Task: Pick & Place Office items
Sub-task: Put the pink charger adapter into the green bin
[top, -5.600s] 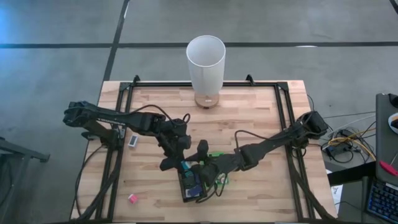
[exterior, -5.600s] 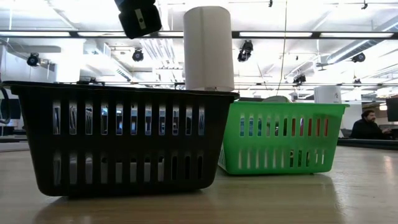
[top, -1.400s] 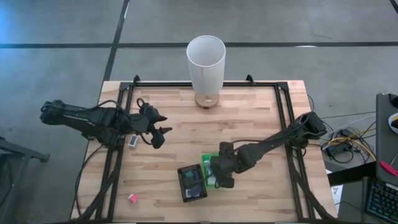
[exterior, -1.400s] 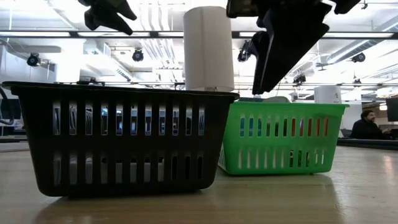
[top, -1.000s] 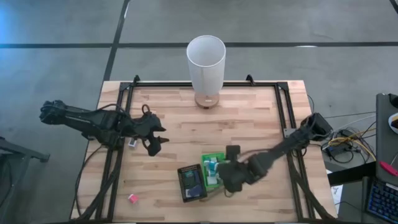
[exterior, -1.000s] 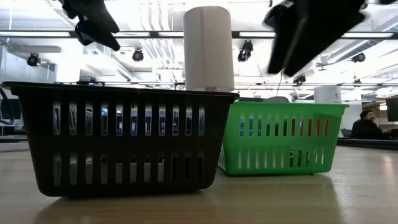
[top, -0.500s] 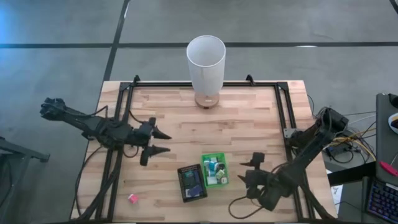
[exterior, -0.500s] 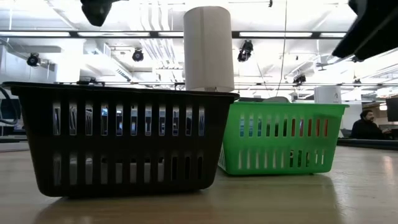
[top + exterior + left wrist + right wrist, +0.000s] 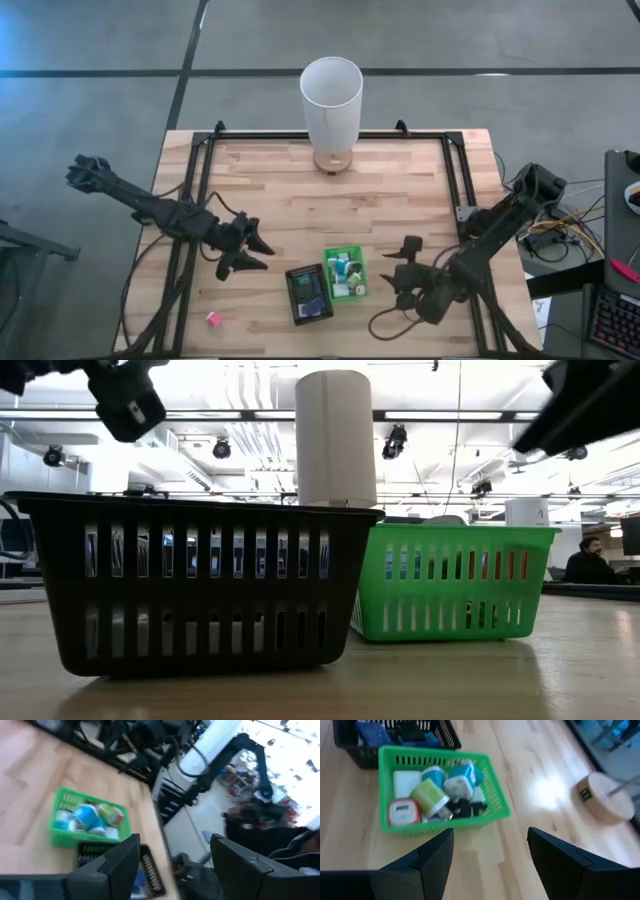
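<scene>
Wooden worktop (image 9: 400,200) seen from above. Near its left edge the left gripper (image 9: 252,254) hovers, jaws apart and empty; a pink item (image 9: 212,319) lies by the front left corner. Centre front, black basket (image 9: 309,294) and green basket (image 9: 345,274) hold office items (image 9: 432,787). Right gripper (image 9: 404,273) hovers beside them, jaws apart. A low sweep could knock the baskets.

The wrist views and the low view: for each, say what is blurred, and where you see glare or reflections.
Left wrist view: whole frame smeared, the green basket soft. Right wrist view: milder blur, a bright glare patch on the wooden table. Low view: sharp baskets, the black basket reflected faintly in the tabletop, bright ceiling lights behind.
</scene>
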Available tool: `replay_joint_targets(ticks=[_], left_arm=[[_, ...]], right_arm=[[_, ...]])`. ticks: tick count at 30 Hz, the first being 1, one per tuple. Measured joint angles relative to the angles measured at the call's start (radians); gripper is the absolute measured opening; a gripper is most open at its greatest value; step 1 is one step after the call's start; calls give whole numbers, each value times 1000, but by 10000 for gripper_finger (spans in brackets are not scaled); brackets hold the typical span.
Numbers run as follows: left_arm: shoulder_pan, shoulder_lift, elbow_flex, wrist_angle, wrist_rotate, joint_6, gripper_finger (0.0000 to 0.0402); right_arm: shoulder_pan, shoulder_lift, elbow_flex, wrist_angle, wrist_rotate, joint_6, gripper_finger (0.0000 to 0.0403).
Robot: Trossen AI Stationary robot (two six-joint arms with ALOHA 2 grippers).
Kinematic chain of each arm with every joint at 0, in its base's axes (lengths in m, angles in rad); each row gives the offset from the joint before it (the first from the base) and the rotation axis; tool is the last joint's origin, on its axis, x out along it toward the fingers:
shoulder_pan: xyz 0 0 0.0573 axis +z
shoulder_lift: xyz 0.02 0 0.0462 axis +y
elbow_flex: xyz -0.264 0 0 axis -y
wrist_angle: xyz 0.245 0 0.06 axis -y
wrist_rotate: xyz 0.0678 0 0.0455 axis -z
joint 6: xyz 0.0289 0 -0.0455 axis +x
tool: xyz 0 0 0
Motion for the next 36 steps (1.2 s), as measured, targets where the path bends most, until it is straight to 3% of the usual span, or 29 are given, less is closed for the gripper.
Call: replay_joint_targets(ticks=[4,12,17,22,28,33,36], left_arm=[[4,-1,-39,12,-92,63,241],[3,1,-98,13,-100,37,241],[6,5,-98,6,-230,-106,241],[6,4,-98,-160,-228,-320,241],[2,14,-98,-488,-40,-634,241],[-10,30,-97,-506,201,-815,241],[-28,36,-89,-509,280,-874,241]], right_arm=[[-52,-19,49,6,0,-134,249],[-149,-44,133,6,1,-316,249],[-175,-44,116,5,1,-324,249],[-178,-43,70,3,0,-295,249],[-178,-43,44,3,0,-291,245],[-179,-43,47,4,0,-292,238],[-179,-43,47,5,0,-291,235]])
